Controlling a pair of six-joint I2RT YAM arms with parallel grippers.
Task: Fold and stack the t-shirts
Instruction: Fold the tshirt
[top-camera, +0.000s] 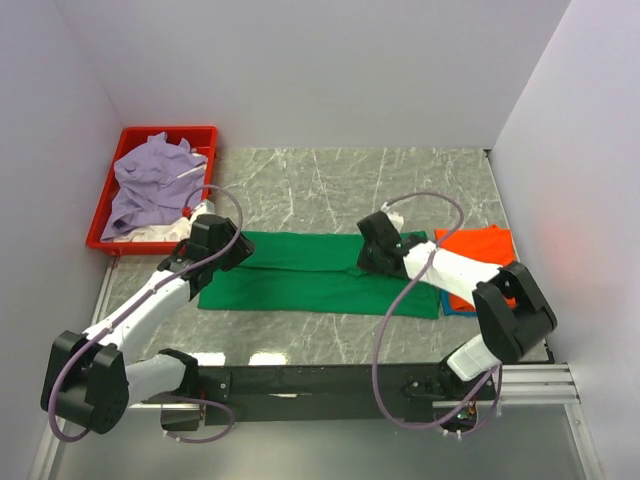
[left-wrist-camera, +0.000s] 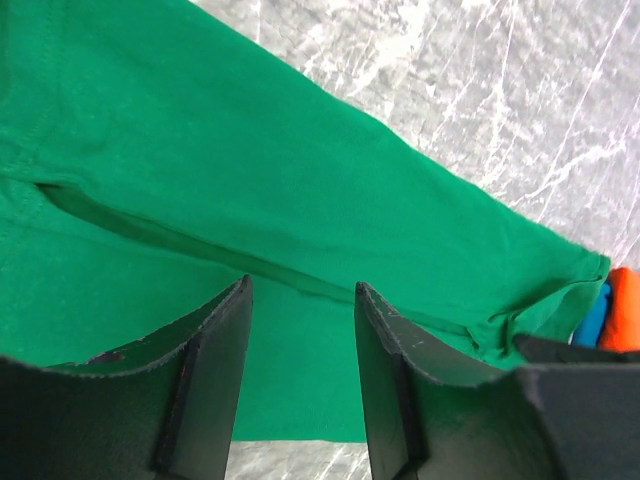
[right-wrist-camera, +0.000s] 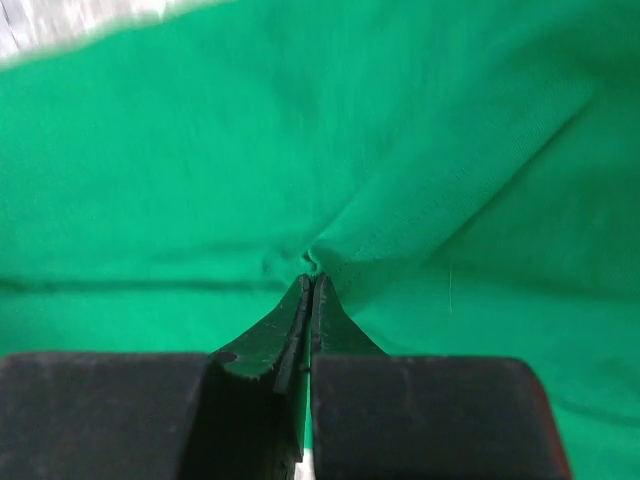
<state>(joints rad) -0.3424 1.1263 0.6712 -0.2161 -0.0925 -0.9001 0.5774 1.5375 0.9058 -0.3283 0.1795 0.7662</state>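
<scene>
— Where is the green t-shirt (top-camera: 300, 280) found?
— It is laid out lengthwise on the marble surface (top-camera: 330, 180), near its middle.
— And the tools?
— The left tool (left-wrist-camera: 300, 290) is held released over the cloth; the right tool (right-wrist-camera: 310, 282) is clenched on a pinch of the green t-shirt.

overhead and close wrist views share green tee (top-camera: 300, 280).
</scene>
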